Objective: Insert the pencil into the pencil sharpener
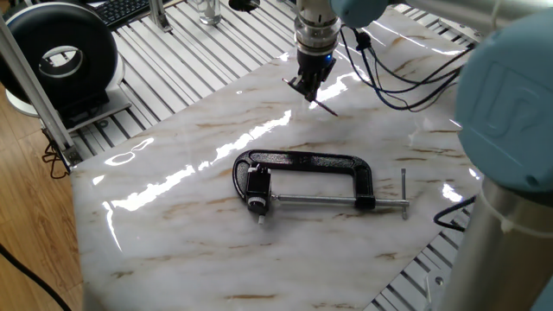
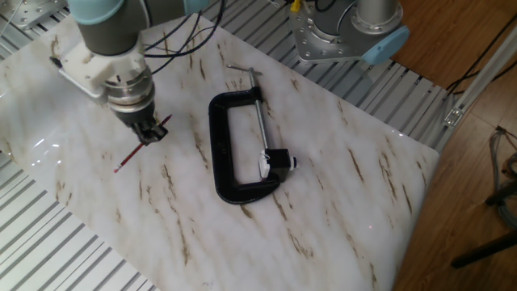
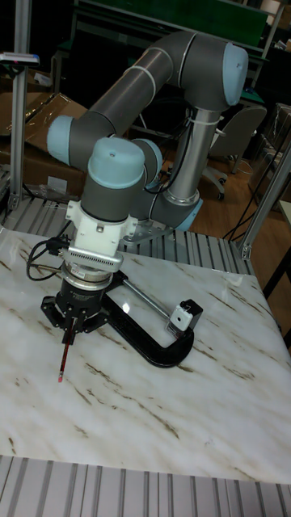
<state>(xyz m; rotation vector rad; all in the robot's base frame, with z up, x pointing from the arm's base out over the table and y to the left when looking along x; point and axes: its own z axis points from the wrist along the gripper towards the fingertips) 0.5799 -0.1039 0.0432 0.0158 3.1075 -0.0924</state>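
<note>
My gripper [image 1: 308, 86] [image 2: 149, 132] [image 3: 75, 317] is shut on the thin dark-red pencil [image 1: 326, 106] [image 2: 127, 161] [image 3: 65, 355]. The pencil slants down out of the fingers, its low end just over the marble. The pencil sharpener [image 1: 257, 183] [image 2: 279, 159] [image 3: 186, 315] is a small black block with a pale round end. It is held in the jaw of a large black C-clamp [image 1: 307, 161] [image 2: 220, 149] [image 3: 149, 343] lying flat mid-table. In one fixed view the gripper is beyond the clamp's spine, well apart from the sharpener.
The marble tabletop [image 1: 173, 225] rests on a slatted metal frame [image 2: 48, 250]. A black round device [image 1: 60, 50] stands off the table's far left corner. Cables [image 1: 393, 82] trail from the wrist. The arm's base [image 2: 347, 32] stands behind the clamp's screw handle [image 2: 242, 69].
</note>
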